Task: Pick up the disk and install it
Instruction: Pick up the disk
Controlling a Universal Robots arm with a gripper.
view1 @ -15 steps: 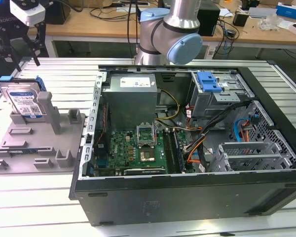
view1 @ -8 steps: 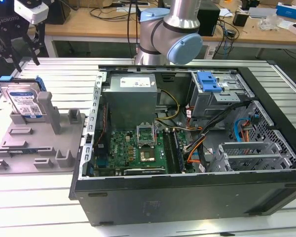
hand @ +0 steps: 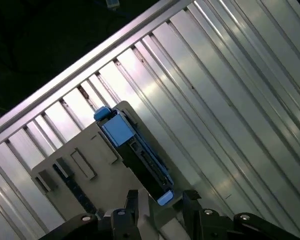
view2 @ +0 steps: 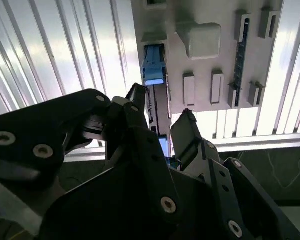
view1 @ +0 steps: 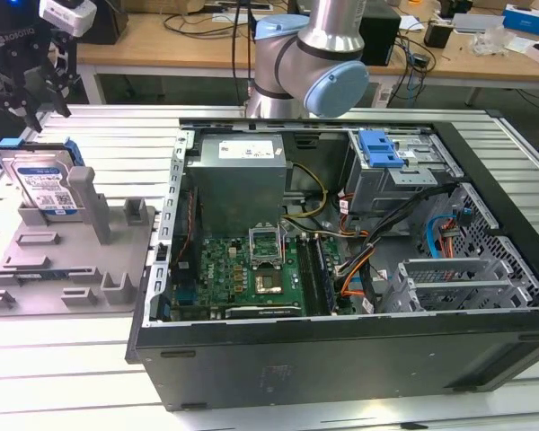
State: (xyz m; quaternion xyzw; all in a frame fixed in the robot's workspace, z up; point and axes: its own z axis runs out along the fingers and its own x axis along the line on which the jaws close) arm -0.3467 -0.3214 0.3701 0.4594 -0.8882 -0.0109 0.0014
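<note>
The disk [view1: 45,184] stands on edge in a slot of a grey fixture [view1: 72,260] at the exterior view's left, silver-grey with a white-and-blue label and a blue carrier rail. My gripper [view1: 40,109] hangs just above it, open and holding nothing. In both wrist views the disk [view2: 154,70] [hand: 135,147] appears edge-on, in line with the gap between my black fingers. My gripper [view2: 160,112] [hand: 161,197] is apart from the disk, one fingertip [view2: 187,125] to each side of its line.
An open computer case [view1: 341,350] lies to the exterior view's right of the fixture, holding a motherboard [view1: 260,265], a grey power-supply box [view1: 238,175] and a metal drive cage [view1: 404,184] topped by a blue latch [view1: 380,148]. The arm's elbow [view1: 310,54] rises behind the case. The ribbed metal table [view1: 63,377] surrounds everything.
</note>
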